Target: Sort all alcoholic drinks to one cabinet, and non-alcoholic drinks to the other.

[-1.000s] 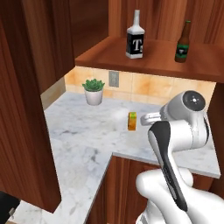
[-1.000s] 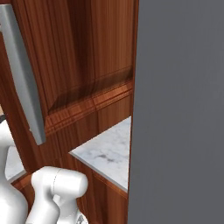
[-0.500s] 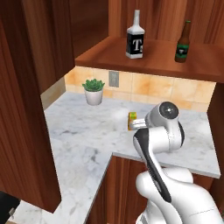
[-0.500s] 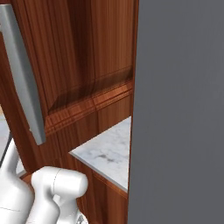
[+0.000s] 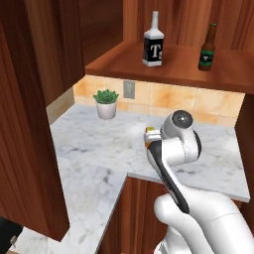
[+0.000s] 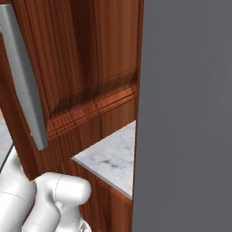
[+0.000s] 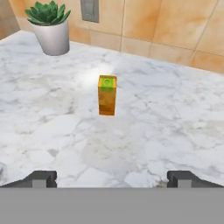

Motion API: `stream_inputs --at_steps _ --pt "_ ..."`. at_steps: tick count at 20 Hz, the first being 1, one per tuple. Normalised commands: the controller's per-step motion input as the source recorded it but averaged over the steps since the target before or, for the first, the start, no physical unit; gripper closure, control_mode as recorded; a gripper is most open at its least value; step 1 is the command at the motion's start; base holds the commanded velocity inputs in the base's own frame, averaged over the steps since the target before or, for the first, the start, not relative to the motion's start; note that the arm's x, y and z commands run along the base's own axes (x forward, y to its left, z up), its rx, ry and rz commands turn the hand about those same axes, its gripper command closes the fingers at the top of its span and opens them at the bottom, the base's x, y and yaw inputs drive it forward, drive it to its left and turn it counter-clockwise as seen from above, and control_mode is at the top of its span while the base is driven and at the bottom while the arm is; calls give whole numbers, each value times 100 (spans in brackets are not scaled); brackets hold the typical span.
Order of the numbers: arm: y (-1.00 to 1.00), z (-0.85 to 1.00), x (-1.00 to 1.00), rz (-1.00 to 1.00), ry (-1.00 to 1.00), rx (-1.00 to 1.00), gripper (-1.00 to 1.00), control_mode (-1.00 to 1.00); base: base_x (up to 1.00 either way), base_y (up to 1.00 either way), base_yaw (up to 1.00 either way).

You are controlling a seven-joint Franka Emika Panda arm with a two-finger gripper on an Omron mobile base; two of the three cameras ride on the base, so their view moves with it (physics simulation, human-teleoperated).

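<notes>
White and grey marble counter (image 5: 99, 154), bent like an L, with tan tiles (image 5: 163, 99) on the wall behind. Small green plant in a white pot (image 5: 106, 103) near the wall, at 10 o'clock from the arm in the left base view. Grey wall plate (image 5: 129, 89) just at 2 o'clock from the plant. Dark red-brown cabinet with a lighter shelf board (image 5: 168, 67) up above. On that board, standing upright and well apart: clear bottle with a black label and white T (image 5: 153, 42) at 12 o'clock, brown beer bottle with a green label (image 5: 208, 48) at 1 o'clock. Other cabinet door with a long silver bar handle (image 6: 23, 77) close up in the right base view, a bit of marble at 5 o'clock from it.

White arm (image 5: 171, 158) bent over the counter, hand pointing down and forward. Gripper (image 7: 111, 178) spread wide, holding nothing, above the marble. Yellow-orange juice carton (image 7: 107, 95) upright on the counter at 12 o'clock from the fingertips (image 7: 41, 178), apart from them. Same carton partly hidden behind the arm in the left base view.
</notes>
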Motion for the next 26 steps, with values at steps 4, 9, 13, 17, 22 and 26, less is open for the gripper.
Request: stream_inputs --at_steps 4,9,13,17,22,26 --pt "-8 0 18 -3 6 3 -100 -100 0 0 0" --pt "-2 -6 7 -4 3 1 -100 -100 0 0 0" --pt "-2 -8 2 -3 0 1 -100 -100 0 0 0" --pt "-11 -8 4 -2 0 2 -100 -100 0 0 0" --pt "0 -10 35 -1 0 0 -100 -100 0 0 0" --pt "0 -7 38 0 0 0 -100 -100 0 0 0"
